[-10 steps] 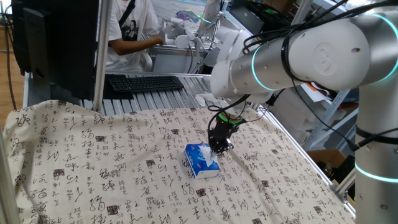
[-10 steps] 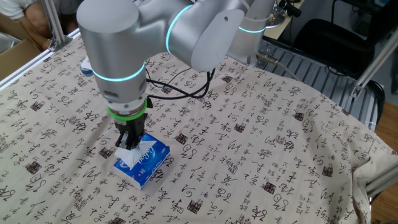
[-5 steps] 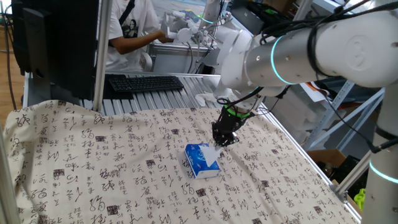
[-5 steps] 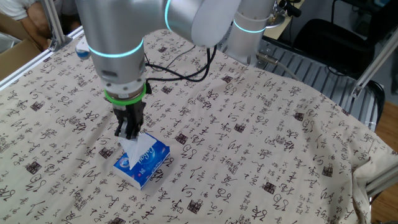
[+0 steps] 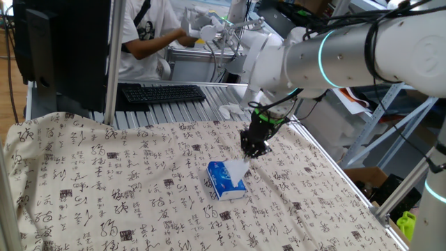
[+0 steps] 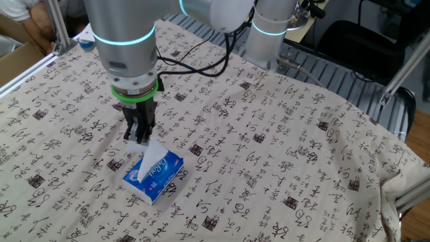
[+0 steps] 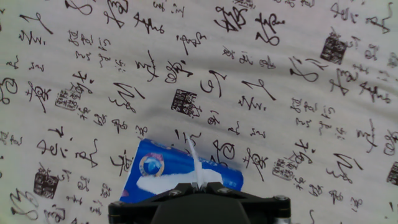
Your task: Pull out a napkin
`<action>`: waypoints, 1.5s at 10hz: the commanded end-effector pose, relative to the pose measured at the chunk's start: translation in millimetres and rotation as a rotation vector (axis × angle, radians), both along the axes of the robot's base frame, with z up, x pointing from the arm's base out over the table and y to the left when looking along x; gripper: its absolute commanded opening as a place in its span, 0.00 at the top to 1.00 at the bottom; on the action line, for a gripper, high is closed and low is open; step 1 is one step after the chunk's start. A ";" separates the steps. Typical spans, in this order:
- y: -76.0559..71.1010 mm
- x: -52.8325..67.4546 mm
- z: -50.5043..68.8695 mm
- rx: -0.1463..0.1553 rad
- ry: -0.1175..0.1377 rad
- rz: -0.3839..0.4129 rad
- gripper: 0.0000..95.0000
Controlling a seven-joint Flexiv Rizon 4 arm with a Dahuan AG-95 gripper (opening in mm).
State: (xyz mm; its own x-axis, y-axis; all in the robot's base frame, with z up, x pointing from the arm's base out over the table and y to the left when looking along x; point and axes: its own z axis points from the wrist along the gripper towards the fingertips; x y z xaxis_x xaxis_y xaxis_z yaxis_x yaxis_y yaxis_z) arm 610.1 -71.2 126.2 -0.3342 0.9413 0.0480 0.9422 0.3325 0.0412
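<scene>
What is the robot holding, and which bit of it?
The end effector is pinching the napkin by its top edge. The napkin's lower end still sits in the blue tissue pack.

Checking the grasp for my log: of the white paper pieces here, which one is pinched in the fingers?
The napkin rising from the blue tissue pack, stretched up into the fingers; the white wads beside the keyboard lie untouched.
</scene>
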 end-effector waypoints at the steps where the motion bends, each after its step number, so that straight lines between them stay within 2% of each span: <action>1: 1.9 -1.9 13.5 0.024 0.001 0.016 1.00; 3: 2.1 -3.2 23.0 0.026 -0.009 0.039 1.00; 5: 1.0 -4.8 33.8 0.048 -0.015 0.050 1.00; 9: -1.8 -9.7 51.7 0.069 -0.028 0.070 1.00; 13: 2.1 -13.2 57.2 0.066 -0.034 0.076 1.00; 15: 8.9 -17.5 61.1 0.084 -0.042 0.073 1.00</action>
State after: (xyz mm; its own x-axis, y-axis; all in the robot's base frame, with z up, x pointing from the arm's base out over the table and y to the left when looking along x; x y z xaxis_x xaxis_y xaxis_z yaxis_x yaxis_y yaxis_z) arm 593.2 -62.7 187.0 -0.4095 0.9063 0.1044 0.9108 0.3997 0.1033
